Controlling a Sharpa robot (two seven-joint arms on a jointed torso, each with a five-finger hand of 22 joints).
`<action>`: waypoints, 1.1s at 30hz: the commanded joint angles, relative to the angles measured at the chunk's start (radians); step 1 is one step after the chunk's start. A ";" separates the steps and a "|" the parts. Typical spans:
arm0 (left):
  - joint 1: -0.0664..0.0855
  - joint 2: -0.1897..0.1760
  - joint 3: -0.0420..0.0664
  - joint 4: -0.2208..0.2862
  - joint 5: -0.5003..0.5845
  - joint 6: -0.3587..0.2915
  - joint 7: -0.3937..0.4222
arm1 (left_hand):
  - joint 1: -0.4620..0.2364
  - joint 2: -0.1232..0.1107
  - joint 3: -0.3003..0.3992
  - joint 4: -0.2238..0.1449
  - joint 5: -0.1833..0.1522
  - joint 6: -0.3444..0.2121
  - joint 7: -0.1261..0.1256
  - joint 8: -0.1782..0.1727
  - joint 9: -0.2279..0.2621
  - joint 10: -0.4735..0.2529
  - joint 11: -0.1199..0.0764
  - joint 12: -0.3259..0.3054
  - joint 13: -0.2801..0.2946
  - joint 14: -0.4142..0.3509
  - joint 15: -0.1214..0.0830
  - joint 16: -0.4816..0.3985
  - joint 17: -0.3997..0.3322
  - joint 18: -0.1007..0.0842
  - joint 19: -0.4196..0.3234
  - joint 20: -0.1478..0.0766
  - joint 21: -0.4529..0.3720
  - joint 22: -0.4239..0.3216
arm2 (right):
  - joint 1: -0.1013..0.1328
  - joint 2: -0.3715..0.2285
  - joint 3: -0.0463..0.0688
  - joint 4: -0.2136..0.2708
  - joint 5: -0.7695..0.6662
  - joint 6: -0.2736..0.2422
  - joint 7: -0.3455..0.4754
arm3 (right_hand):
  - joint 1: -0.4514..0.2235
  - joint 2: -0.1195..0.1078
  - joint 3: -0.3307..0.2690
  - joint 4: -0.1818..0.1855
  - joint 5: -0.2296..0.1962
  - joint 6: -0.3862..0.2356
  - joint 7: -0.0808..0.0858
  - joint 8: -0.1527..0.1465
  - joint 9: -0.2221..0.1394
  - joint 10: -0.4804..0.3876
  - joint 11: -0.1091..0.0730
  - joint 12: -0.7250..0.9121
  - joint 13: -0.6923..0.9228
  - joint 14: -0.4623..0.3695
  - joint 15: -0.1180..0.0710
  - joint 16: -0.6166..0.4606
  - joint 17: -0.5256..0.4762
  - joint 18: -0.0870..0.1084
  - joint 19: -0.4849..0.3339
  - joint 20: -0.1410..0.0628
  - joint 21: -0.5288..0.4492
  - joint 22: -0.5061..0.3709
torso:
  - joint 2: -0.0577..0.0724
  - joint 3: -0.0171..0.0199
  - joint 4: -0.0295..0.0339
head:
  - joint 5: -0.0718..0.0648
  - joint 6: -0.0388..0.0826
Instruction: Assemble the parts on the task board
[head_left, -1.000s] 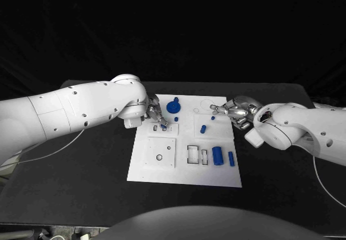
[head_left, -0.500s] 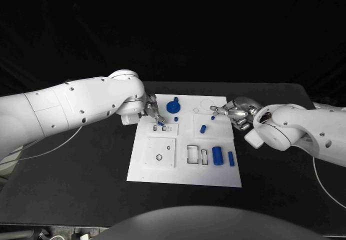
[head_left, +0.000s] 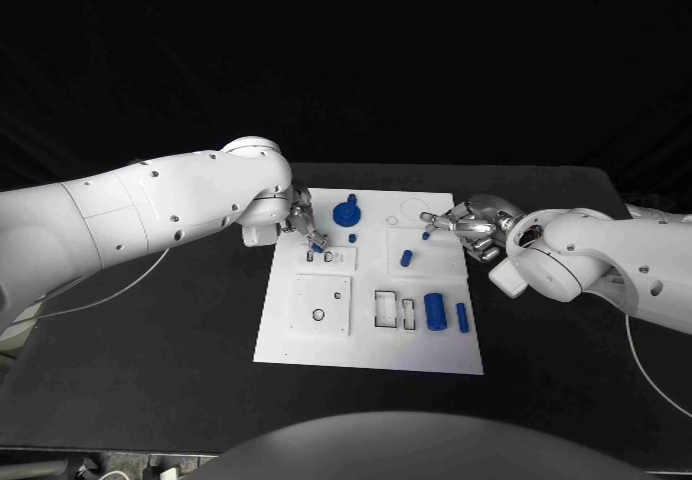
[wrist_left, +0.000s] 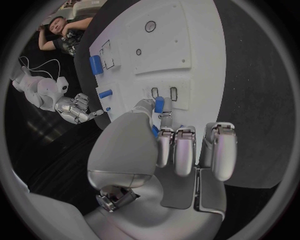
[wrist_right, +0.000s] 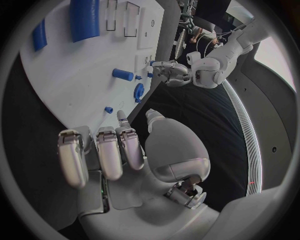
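Left hand (head_left: 303, 228) pinching a small blue peg (wrist_left: 159, 104) over the twin slots at the task board's (head_left: 368, 345) left upper part, right hand (head_left: 473, 222) at the board's right edge, fingers loosely spread, holding nothing

We view the task board (head_left: 369, 290) from overhead; both wrist cameras look closely past each robot hand (wrist_left: 169, 145) at it.

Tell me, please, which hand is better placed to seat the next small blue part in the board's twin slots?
Probably the left hand: it pinches a small blue part right over the twin slots, while the right hand sits empty at the task board's far-right edge.
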 joint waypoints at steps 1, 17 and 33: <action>0.001 0.010 0.000 -0.010 0.009 0.042 -0.021 | -0.005 0.004 0.001 0.003 -0.008 0.009 0.000 0.000 0.001 0.108 -0.006 0.002 0.263 0.102 -0.006 0.003 0.263 -0.007 0.105 -0.001 0.002 0.263 | -0.001 0.002 0.000 0.001 -0.009 0.014 0.000 | 0.007 0.003 -0.007 0.002 0.005 0.005 0.005 0.003 0.001 0.105 0.006 0.003 0.263 0.106 0.008 0.004 0.263 -0.014 0.107 0.006 0.004 0.263 | 0.000 0.0000 0.0003 | 0.000 0.000; -0.003 0.037 -0.002 -0.025 0.024 0.071 -0.019 | -0.010 0.008 0.003 0.007 -0.019 0.010 0.001 -0.002 0.004 0.108 -0.006 0.002 0.263 0.102 -0.007 0.003 0.263 -0.007 0.105 0.001 0.002 0.263 | -0.001 0.004 0.000 0.001 -0.009 0.014 0.000 | 0.007 0.003 -0.007 0.002 0.005 0.005 0.005 0.003 0.001 0.105 0.006 0.003 0.263 0.106 0.008 0.004 0.263 -0.014 0.107 0.006 0.004 0.263 | 0.000 -0.0001 -0.0001 | -0.001 0.000; -0.005 0.042 -0.002 -0.022 0.034 0.083 -0.023 | -0.012 0.011 0.004 0.007 -0.024 0.010 0.001 -0.003 0.006 0.108 -0.006 0.002 0.263 0.102 -0.007 0.003 0.263 -0.007 0.105 0.002 0.002 0.263 | -0.001 0.005 0.000 0.001 -0.009 0.014 0.000 | 0.007 0.003 -0.007 0.002 0.005 0.005 0.005 0.003 0.001 0.105 0.006 0.003 0.263 0.106 0.008 0.004 0.263 -0.014 0.107 0.006 0.004 0.263 | 0.000 -0.0005 0.0003 | -0.002 0.000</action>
